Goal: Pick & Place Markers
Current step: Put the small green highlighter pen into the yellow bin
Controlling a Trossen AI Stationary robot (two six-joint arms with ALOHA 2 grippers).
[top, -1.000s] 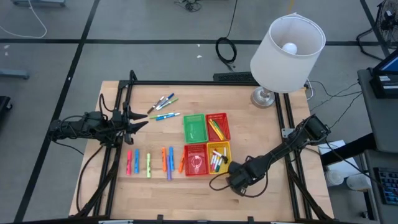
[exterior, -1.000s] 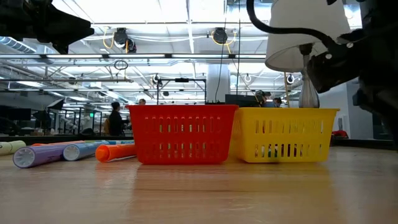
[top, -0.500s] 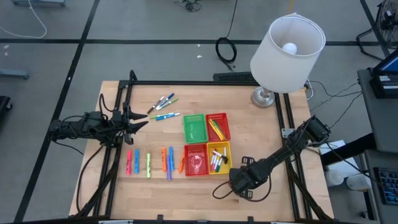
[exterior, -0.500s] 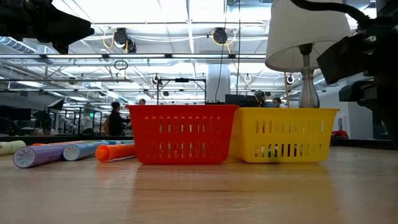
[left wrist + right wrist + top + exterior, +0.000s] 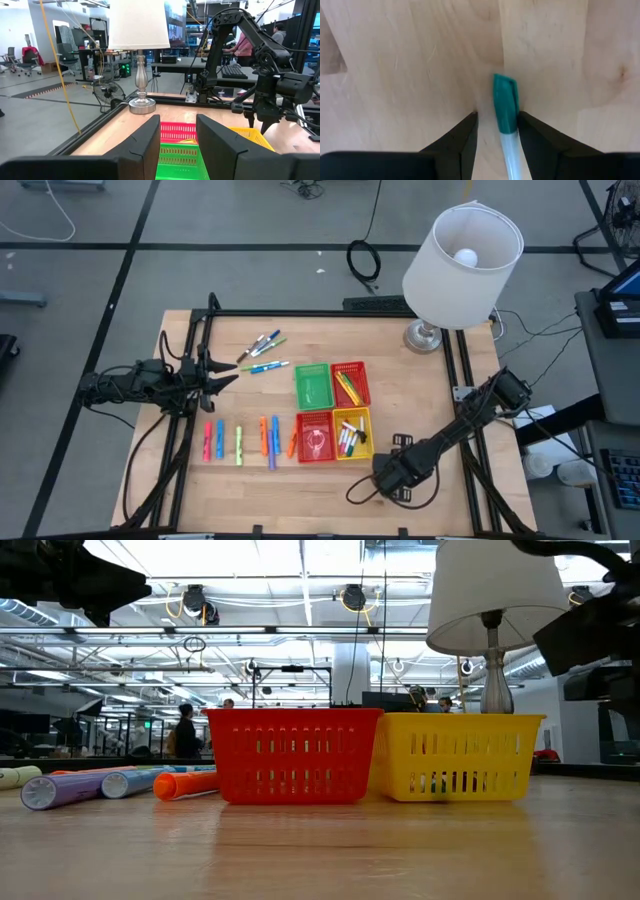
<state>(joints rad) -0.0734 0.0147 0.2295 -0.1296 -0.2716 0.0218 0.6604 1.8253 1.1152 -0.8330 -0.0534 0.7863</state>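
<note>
**Two grippers over the marker table**

Two dark arms are seen above the wooden table (image 5: 420, 395). A white-barrelled marker with a teal cap (image 5: 506, 107) lies between the right gripper's (image 5: 497, 130) open fingers near the table's front edge, just right of the yellow slatted plastic basket (image 5: 352, 432). The left gripper (image 5: 225, 370) is held with fingers parted and nothing between them, at the table's left edge. Other coloured capped markers (image 5: 240, 445) are laid in a row near the front edge.

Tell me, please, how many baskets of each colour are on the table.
Green basket: 1
Red baskets: 2
Yellow basket: 1
Total: 4
</note>
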